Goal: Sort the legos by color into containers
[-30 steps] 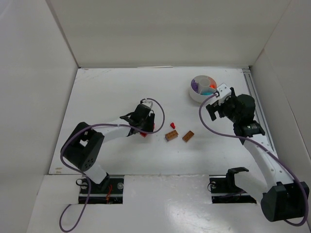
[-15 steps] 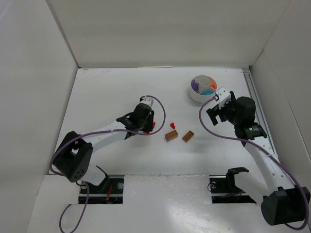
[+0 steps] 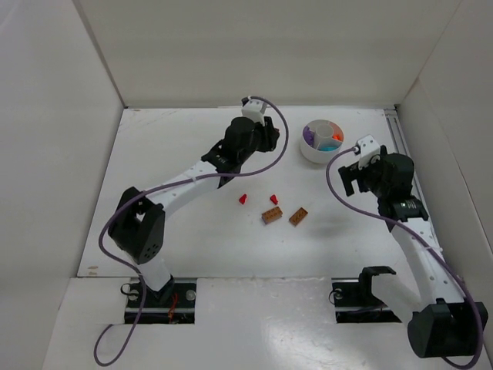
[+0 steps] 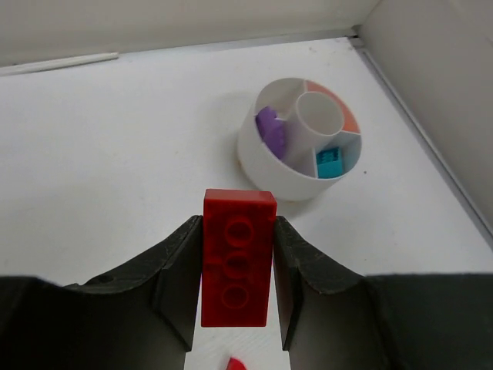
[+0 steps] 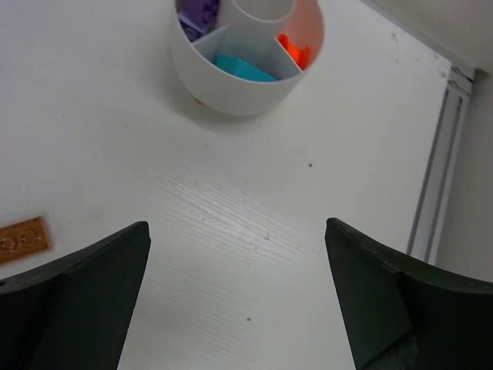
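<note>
Step in hand: carry to the right gripper. The left gripper [image 4: 237, 228] pinches a red brick [image 4: 238, 266] by its long sides, with the flat face toward the wrist camera. The brick is off the table and just short of the tub [image 4: 254, 158]. In the top view the left arm is stretched far across, and its gripper is near the tub's left side, not over it.

Tub contents:
- A purple piece [image 4: 269, 129] is in the left wedge.
- A teal piece [image 4: 330, 163] is in the near-right wedge.
- An orange piece [image 5: 293, 51] is in the wedge next to the teal one.
- No red shows inside.
- One far wedge looks bare in the top view, but it is small there, so I'm not sure.

The right gripper [image 5: 237, 227] is spread wide and holds nothing. It hangs over bare table near the tub, on the robot's side of it.

Loose on the table, well apart from the tub:
- A red bit [image 3: 242, 199] and a second red bit [image 3: 273, 199].
- A brown brick [image 3: 271, 216] and another brown brick [image 3: 298, 216] just beside it.

Progress looks like past the start but not near done: four pieces lie loose and one is in hand.

The next move probably calls for handing the brick over to the right gripper, which comes in to take it. Then the left jaws open. The brick looks long against a wedge, so it could bridge a divider or land on the centre tube, and dropping it end-down may be safer. The right arm sits close to the tub, and the left needs to meet it to pass the brick over.
</note>
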